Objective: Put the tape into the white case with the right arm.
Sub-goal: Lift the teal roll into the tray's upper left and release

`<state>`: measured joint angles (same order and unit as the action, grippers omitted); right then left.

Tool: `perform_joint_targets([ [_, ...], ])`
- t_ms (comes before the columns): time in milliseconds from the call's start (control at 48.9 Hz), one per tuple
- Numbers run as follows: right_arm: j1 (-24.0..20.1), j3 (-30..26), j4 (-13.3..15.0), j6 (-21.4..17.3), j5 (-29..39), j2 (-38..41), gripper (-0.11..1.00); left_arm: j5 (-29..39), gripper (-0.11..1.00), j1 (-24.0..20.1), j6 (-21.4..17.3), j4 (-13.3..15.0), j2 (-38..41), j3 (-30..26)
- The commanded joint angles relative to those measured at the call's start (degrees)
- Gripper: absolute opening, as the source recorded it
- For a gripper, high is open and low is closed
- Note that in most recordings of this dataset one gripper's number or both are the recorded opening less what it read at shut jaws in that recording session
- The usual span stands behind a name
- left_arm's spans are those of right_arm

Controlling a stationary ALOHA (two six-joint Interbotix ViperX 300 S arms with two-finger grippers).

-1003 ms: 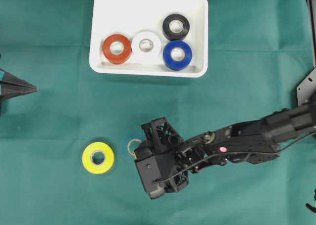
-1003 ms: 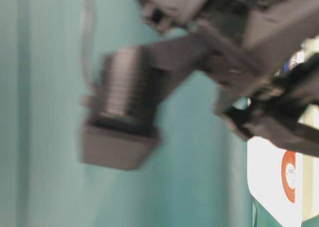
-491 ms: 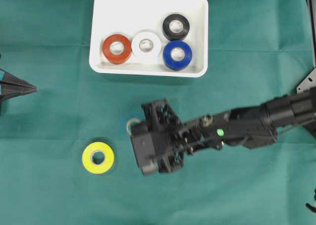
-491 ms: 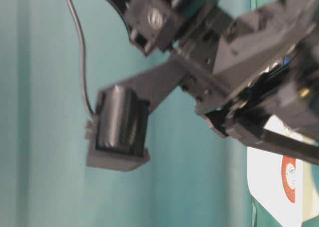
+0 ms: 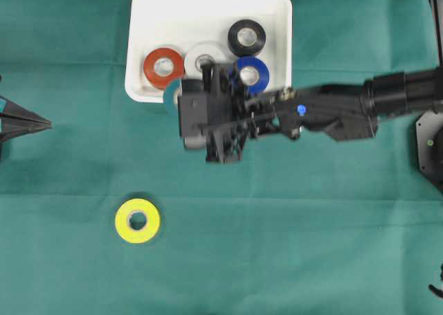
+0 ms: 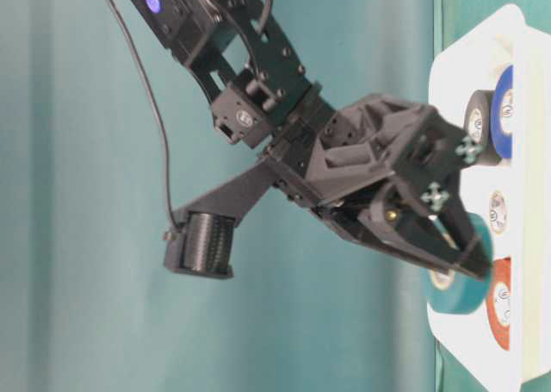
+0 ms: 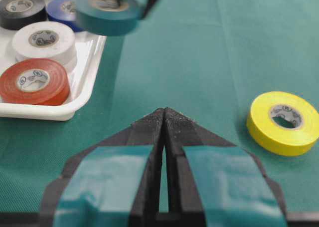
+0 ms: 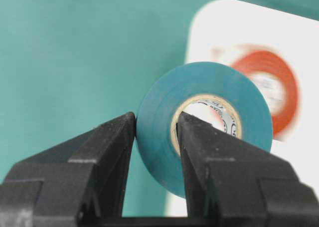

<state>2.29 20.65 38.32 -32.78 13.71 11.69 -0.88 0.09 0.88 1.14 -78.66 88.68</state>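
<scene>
A teal tape roll is held roughly flat in my right gripper, which is shut on its wall, one finger inside the core and one outside. The roll hangs above the front left rim of the white case, partly over the cloth. From overhead only a sliver of the teal roll shows beside the right wrist. A yellow tape roll lies flat on the green cloth, front left. My left gripper is shut and empty, resting at the left edge.
Inside the case lie a red roll, a white roll, a black roll and a blue roll. The back left part of the case holds nothing. Green cloth covers the table.
My right arm has lifted the teal roll off the cloth and carried it away from the yellow roll up to the case's front left rim. The left gripper has stayed put.
</scene>
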Motion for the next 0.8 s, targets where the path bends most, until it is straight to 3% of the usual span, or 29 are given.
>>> perform_joint_targets([
  [0, 3.4, -1.5, 2.1, -0.1, -0.4, -2.3, 0.0, -0.5, 0.01, -0.1, 0.1, 0.2, 0.4, -0.7],
  [409, 14.6, -0.6, 3.2, -0.5, -4.7, -2.3, 0.0, -0.5, 0.01, -0.1, 0.1, 0.2, 0.4, -0.7],
  [778, 16.2, 0.9, 3.2, -0.5, -6.9, -2.2, 0.0, -0.5, 0.01, -0.1, 0.1, 0.2, 0.4, -0.7],
])
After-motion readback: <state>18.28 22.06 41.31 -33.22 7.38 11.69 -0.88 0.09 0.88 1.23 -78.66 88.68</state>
